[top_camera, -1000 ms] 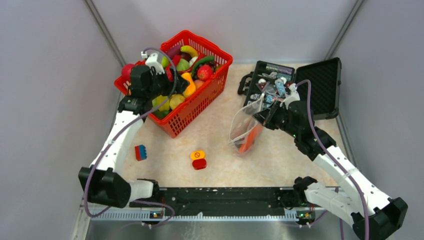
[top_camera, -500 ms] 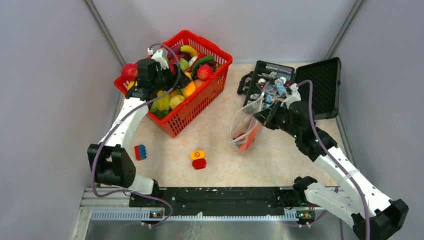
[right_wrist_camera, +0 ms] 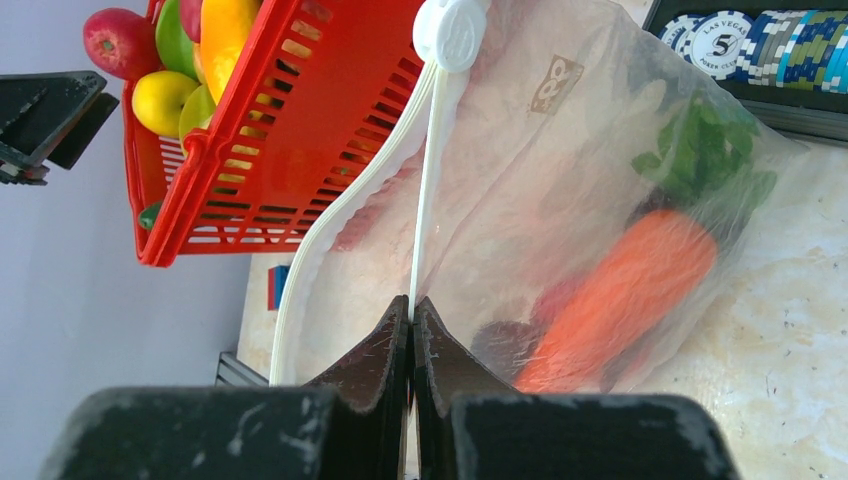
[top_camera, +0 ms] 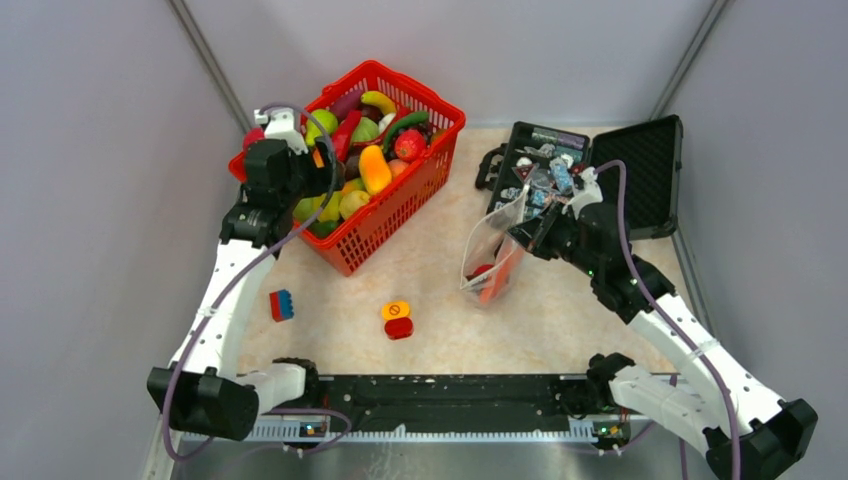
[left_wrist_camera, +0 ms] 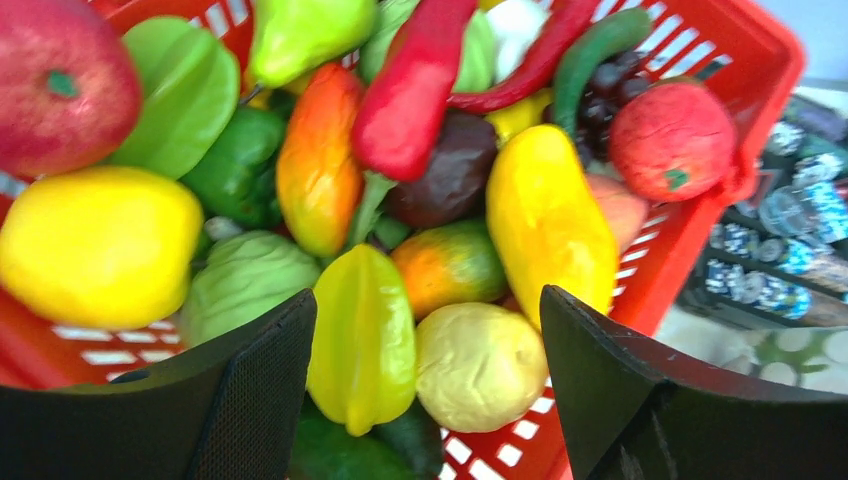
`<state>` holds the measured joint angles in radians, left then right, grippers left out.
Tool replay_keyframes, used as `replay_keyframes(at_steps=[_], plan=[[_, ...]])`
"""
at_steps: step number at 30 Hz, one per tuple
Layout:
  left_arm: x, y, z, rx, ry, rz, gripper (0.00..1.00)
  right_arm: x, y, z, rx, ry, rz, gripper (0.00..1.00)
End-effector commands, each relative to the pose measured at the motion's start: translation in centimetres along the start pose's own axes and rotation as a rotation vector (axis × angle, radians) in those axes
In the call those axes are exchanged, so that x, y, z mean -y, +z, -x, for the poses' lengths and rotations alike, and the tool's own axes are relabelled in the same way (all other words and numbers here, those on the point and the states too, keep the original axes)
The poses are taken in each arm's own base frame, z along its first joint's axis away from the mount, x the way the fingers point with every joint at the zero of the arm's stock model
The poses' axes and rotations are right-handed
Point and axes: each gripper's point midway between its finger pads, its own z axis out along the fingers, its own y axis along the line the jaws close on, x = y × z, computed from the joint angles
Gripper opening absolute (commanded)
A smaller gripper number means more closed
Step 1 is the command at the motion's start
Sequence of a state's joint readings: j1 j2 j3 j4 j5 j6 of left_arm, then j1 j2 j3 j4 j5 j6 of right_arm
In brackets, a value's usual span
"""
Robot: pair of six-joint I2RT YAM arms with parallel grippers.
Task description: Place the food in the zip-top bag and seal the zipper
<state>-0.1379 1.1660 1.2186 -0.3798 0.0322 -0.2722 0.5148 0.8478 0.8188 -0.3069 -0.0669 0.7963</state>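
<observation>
1. Left wrist view: the left claw (left_wrist_camera: 428,300) is spread wide and empty above the red basket (left_wrist_camera: 760,60). A star fruit (left_wrist_camera: 362,335) and a pale round fruit (left_wrist_camera: 480,365) lie directly between its fingers.
2. Choose one piece of food, not two. The star fruit lies on top and looks narrow enough, so it is probably the easier catch. Come straight down with one finger on each long side, and keep the fingertip from wedging against the pale round fruit just beside it.
3. Close gently and on centre, because glossy plastic will likely squirt out of a hard, skewed pinch.
4. The right claw (right_wrist_camera: 411,305) is pressed together on the zipper (right_wrist_camera: 425,180) of the clear bag (right_wrist_camera: 560,150), holding one lip up. The bag stands on the table (top_camera: 430,280) between the basket and the black case (top_camera: 640,175), with a carrot (right_wrist_camera: 630,290) inside.
5. The mouth gapes toward the basket side. Carry the fruit over that gap and release it low, clear of the white slider (right_wrist_camera: 450,30). Avoid knocking the held lip, since a bump could tug it free.
</observation>
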Motion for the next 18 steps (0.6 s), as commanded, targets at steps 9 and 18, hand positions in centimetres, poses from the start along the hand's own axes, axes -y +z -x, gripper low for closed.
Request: replay_keyframes(at_steps=[9,18], plan=[[-4.1,1.5,-5.2,-0.237,0.115,0.165,0.73,-1.0,0.2,0.8,0.028,-0.006,0.043,0.00],[-5.2,3.3,-5.8,-0.262,0.136,0.215,0.61,-1.1,0.1,0.9,0.030,-0.005,0.043,0.00]])
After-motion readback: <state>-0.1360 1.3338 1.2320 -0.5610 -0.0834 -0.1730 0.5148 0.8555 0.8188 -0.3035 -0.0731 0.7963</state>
